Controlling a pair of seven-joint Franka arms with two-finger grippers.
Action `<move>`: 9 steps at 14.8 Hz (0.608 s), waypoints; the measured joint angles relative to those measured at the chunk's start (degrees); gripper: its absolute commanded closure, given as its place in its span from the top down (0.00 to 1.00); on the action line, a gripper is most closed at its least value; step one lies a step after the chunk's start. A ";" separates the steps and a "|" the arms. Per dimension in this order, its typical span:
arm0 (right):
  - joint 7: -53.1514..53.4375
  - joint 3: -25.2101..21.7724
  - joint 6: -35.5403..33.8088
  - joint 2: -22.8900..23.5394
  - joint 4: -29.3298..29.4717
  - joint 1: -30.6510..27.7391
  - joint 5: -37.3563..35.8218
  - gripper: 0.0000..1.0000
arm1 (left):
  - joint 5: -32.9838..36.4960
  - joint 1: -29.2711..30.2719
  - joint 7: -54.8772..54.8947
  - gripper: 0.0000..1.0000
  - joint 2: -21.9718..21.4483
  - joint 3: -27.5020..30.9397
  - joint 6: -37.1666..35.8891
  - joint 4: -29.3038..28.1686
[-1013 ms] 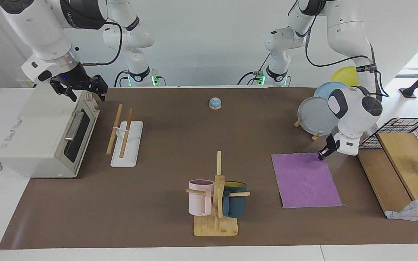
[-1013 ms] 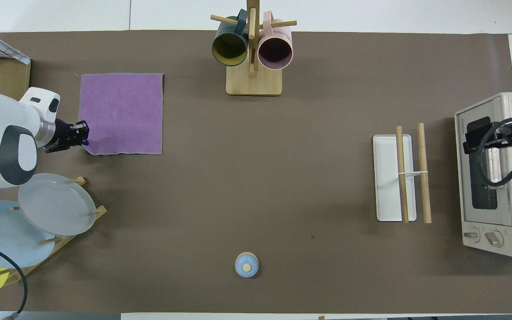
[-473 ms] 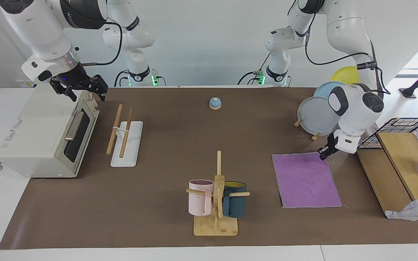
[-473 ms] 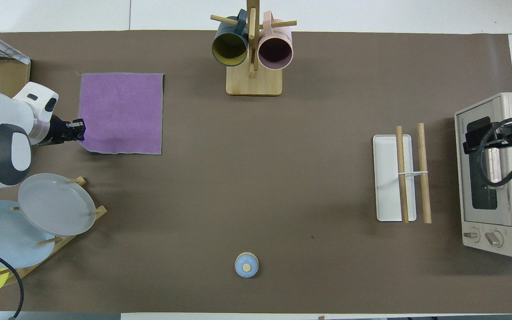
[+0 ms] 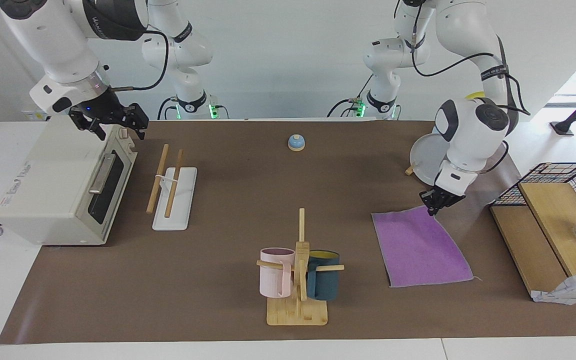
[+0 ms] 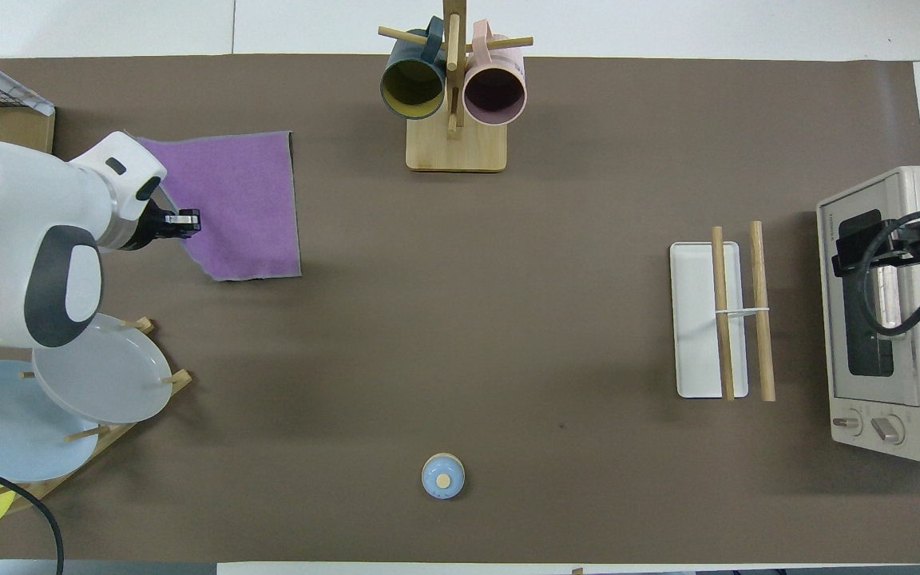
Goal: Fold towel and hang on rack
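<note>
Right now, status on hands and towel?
Left hand shut on towel corner, lifting it. Right hand open, waiting over oven. Rack bare; mug tree stands between.

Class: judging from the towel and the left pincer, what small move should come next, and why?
Probably carry the pinched corner over to the towel's opposite edge. The left pincer is shut on that lifted corner, the rest lies flat, unfolded, and the rack stands toward the right arm's end.

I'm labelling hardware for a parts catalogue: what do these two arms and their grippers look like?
Both arms are glossy white with rounded shells and dark grey or black joint caps. Black cables loop along them. The left gripper and right gripper are small, black two-finger units on white wrists. The right wrist shows a silver ring and a small blue light.
</note>
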 measured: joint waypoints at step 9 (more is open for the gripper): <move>0.00 0.00 0.00 0.00 0.00 0.00 0.00 1.00 | 1.37 -14.25 -8.06 0.00 0.05 0.16 14.56 -13.32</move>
